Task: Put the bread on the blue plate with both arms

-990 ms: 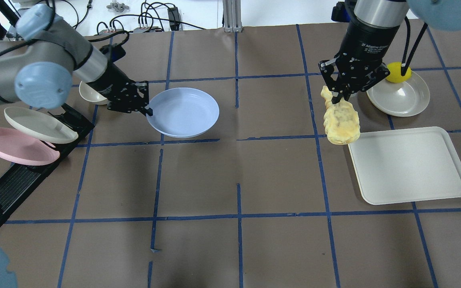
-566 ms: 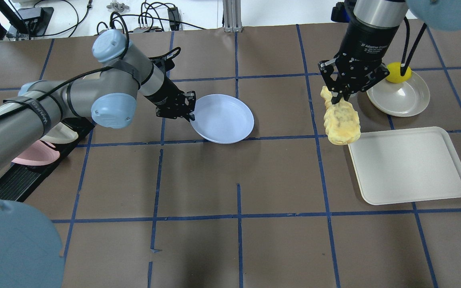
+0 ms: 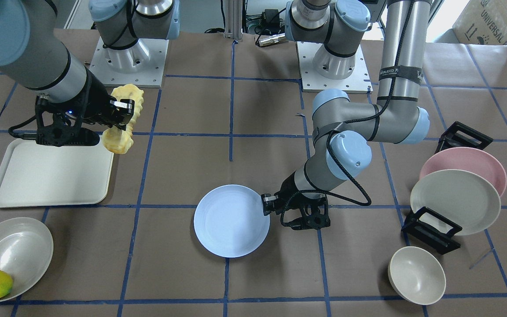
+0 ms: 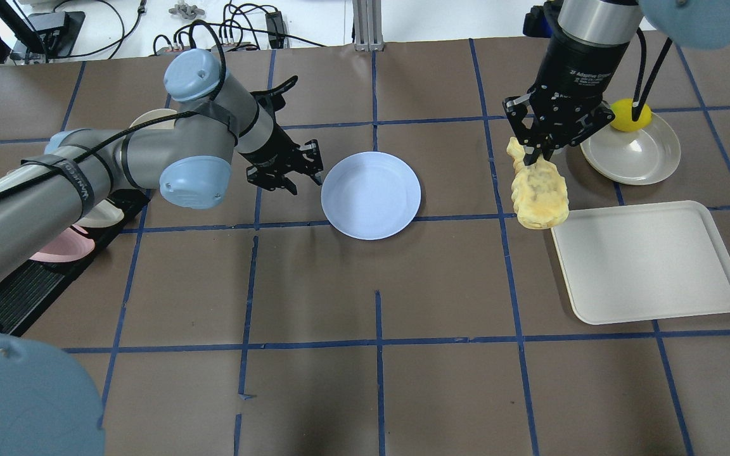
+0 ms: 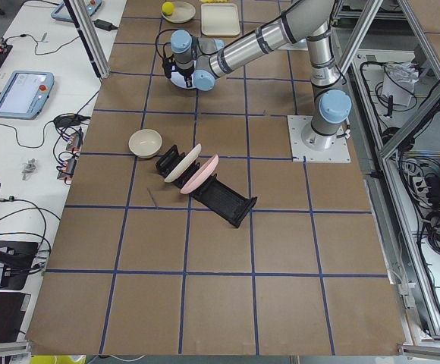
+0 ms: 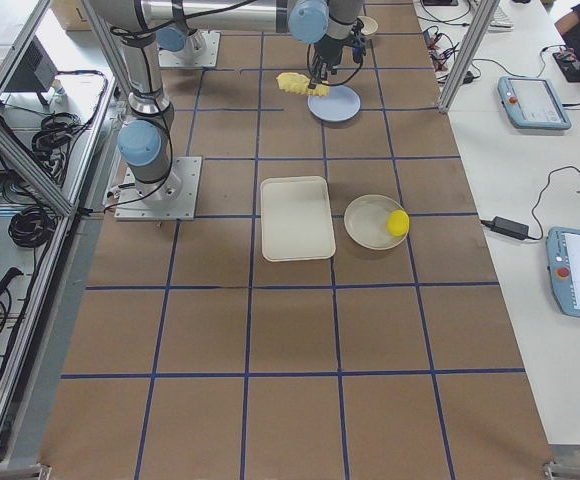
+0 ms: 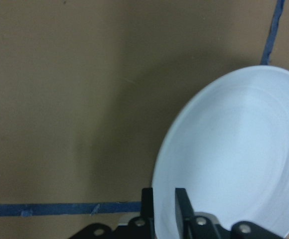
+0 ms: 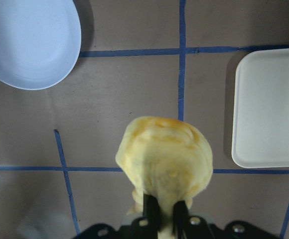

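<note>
The blue plate (image 4: 371,195) lies level near the table's middle; it also shows in the front view (image 3: 231,220) and the left wrist view (image 7: 234,159). My left gripper (image 4: 317,170) is at its left rim, and the left wrist view shows the jaws opening at that rim. My right gripper (image 4: 539,155) is shut on one end of the pale-yellow bread (image 4: 539,193). The loaf hangs above the table between the plate and the tray, seen in the right wrist view (image 8: 164,154). Bread and plate are well apart.
A white tray (image 4: 650,266) lies right of the bread. A cream plate (image 4: 634,155) with a lemon (image 4: 628,114) sits beyond it. At the left a black rack (image 3: 431,226) holds a pink plate (image 3: 464,160) and a cream plate (image 3: 456,200); a small bowl (image 3: 416,275) is nearby.
My left arm has swung right, carrying the blue plate from near the rack to the table's middle and levelling it. The right gripper with the bread has hardly moved.
</note>
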Robot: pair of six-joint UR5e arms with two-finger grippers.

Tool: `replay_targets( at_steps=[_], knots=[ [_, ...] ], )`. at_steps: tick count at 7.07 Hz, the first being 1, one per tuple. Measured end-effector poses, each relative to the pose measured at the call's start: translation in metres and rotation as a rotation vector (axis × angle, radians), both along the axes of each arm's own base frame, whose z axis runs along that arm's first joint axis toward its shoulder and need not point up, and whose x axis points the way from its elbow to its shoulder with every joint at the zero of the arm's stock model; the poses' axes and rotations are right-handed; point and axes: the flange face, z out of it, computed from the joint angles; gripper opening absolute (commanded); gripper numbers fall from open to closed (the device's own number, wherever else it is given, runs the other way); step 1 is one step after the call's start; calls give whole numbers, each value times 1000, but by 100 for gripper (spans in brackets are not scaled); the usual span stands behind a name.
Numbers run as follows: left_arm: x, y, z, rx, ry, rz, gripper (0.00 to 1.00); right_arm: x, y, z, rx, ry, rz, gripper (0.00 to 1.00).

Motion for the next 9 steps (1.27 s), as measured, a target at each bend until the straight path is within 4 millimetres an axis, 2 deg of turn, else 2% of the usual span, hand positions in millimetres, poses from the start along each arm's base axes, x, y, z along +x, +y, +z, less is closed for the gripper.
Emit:
replay_targets(
  at_steps=[1, 2, 3, 4, 5, 6, 7, 8, 9],
  knots=[
    [41, 5, 35, 9, -37, 10, 100, 12, -1, 1, -14, -21, -2, 21],
    [91, 20, 79, 27, -53, 13, 100, 44, -10, -8, -40, -60, -1, 21],
    [127, 46, 124, 42, -81, 20, 100, 95, -25, -30, -78, -76, 29, 20],
    [139, 70, 161, 55, -137, 14, 100, 150, -45, -60, -117, -79, 74, 20],
    [127, 86, 191, 57, -197, -22, 100, 186, -68, -92, -137, -79, 104, 20],
    [100, 97, 213, 41, -264, -83, 100, 206, -88, -126, -143, -81, 120, 20],
    [76, 106, 226, 20, -317, -142, 100, 214, -102, -157, -146, -81, 129, 22],
    [61, 107, 230, -14, -308, -176, 100, 217, -110, -179, -150, -74, 136, 23],
    [63, 98, 232, -61, -256, -165, 100, 217, -115, -195, -156, -56, 143, 25]
  ],
)
